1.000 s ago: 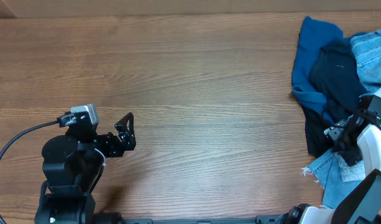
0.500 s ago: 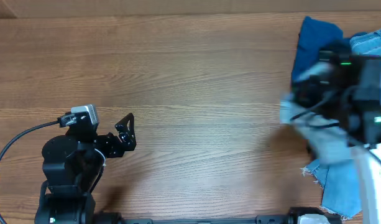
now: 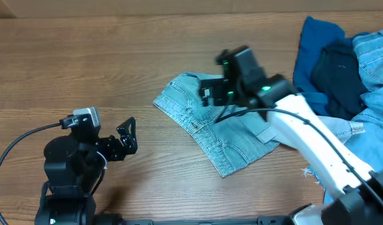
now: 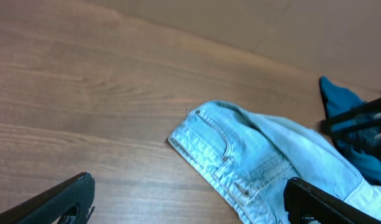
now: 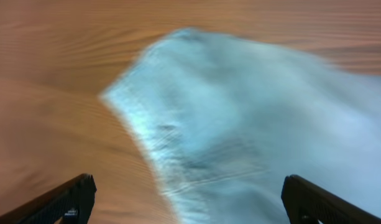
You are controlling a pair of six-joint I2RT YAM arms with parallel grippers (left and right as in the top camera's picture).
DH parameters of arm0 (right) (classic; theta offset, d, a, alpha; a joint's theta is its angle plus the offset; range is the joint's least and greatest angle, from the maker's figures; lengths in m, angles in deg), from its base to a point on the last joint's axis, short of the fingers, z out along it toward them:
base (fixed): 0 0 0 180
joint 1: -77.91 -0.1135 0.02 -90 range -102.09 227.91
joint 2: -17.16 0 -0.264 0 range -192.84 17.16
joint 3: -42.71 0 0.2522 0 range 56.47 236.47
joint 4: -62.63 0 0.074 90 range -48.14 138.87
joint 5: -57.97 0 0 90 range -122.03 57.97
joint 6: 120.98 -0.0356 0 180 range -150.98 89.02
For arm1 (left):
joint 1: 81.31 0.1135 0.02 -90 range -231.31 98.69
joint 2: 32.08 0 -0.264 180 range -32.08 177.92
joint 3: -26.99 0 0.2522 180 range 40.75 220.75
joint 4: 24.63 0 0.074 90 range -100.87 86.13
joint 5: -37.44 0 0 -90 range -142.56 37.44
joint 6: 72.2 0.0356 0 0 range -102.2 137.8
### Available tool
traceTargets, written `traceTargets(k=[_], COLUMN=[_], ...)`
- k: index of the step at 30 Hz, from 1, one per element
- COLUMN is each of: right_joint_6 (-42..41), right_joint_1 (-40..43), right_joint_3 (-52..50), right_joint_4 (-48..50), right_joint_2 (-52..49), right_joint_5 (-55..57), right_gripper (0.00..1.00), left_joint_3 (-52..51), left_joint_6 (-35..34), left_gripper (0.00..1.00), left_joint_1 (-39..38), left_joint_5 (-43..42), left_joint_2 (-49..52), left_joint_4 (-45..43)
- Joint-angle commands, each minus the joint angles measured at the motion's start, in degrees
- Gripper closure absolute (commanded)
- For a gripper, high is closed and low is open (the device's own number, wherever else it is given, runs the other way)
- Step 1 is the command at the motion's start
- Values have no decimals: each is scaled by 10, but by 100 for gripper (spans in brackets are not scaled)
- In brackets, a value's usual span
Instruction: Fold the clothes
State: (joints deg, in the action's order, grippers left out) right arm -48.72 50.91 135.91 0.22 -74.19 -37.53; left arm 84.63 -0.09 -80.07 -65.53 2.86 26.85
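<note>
Soft, even light fills your overhead view: the wooden counter [image 3: 116, 56] shows bright without glare, one faint shadow at 7 o'clock beside the left arm [image 3: 66, 169]. Your right wrist view is motion-smeared, the pale jeans [image 5: 252, 124] blurred; your left wrist view reads sharper.

jeans [image 3: 223, 144] at centre, clothes pile [image 3: 332, 69] right
</note>
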Motion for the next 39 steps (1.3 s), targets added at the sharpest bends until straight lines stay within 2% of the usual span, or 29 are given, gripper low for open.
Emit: traceTargets(k=[1,3,5,8,12,13,15,20,24,27,28,30,31,33,34,36,39], right_joint_6=[95,156,146,143,143,143,143,143,143,143,143,143,143,143,143,143,143], right_joint_1=[54,79,95,95,95,95,95,95,95,95,95,95,95,95,95,95,95], right_joint_3=[12,12,12,12,12,12,12,12,12,12,12,12,12,12,12,12,12], right_joint_4=[-98,-163,-172,-172,-184,-184,-183,-179,-179,-178,-178,-177,-177,-177,-177,-177,-175], right_joint_2=[40,28,19,19,19,19,19,19,19,19,19,19,19,19,19,19,19], right_joint_5=[121,121,119,118,118,119,118,114,114,114,114,114,114,115,115,115,114], right_gripper=[0,0,0,0,0,0,0,0,0,0,0,0,1,3,4,7,9], left_joint_3=[11,1,-9,-10,-10,-10,-9,-4,17,52,58,66,70,70,70,71,109], left_joint_6=[-2,-15,-23,-23,-18,-19,-21,-35,-40,-40,-40,-40,-40,-40,-40,-40,-33], left_gripper=[0,0,0,0,0,0,0,0,0,0,3,23,38,81,96,96,96], left_joint_1=[3,2,2,2,2,2,-2,-23,-46,-59,-62,-71,-75,-76,-76,-65,-4], left_joint_5=[-7,-7,-30,-69,-195,-228,-261,-239,-176,-161,-159,-143,-140,-143,-142,-140,-125], left_joint_2=[3,17,53,159,347,425,511,647,693,723,726,727,727,726,726,720,679], left_joint_4=[14,13,10,-17,-142,-200,-262,-410,-425,-425,-425,-425,-425,-420,-409,-403,-371])
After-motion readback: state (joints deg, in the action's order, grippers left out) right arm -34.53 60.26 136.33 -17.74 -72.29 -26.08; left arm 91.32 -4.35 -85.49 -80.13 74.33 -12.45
